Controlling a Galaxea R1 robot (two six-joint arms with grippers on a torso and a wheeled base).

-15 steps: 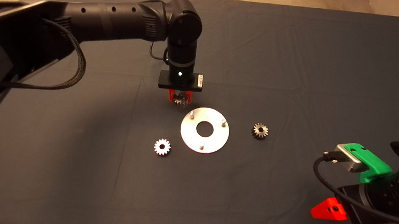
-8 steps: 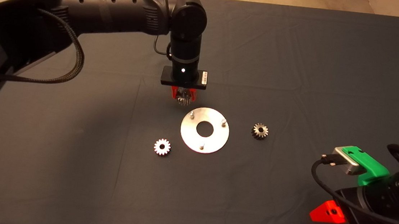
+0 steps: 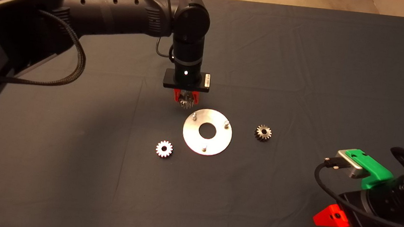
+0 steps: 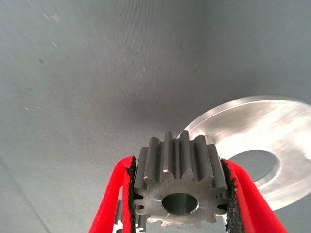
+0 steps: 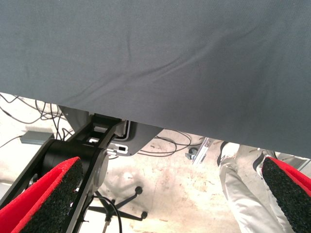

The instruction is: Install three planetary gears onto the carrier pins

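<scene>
My left gripper (image 3: 186, 98) hangs just beyond the far-left rim of the round silver carrier disc (image 3: 192, 138), shut on one planetary gear (image 4: 180, 187), which is clamped by its toothed rim between the red fingers (image 4: 114, 204). The disc carries three bare carrier pins (image 3: 194, 116) in a triangle around a large central hole. A second gear (image 3: 164, 148) lies flat on the mat left of the disc. A third gear (image 3: 263, 132) lies to its right. My right gripper (image 5: 170, 194) waits at the lower right edge of the mat, open and holding nothing.
The dark mat (image 3: 301, 63) covers the table, with wrinkles across it. The right wrist view looks past the mat's edge (image 5: 160, 124) to the floor, with cables, a black stand (image 5: 73, 155) and a person's leg (image 5: 238, 189).
My left gripper with the gear has shifted slightly right, toward the disc's far-left pin. The right arm has barely moved at the edge.
</scene>
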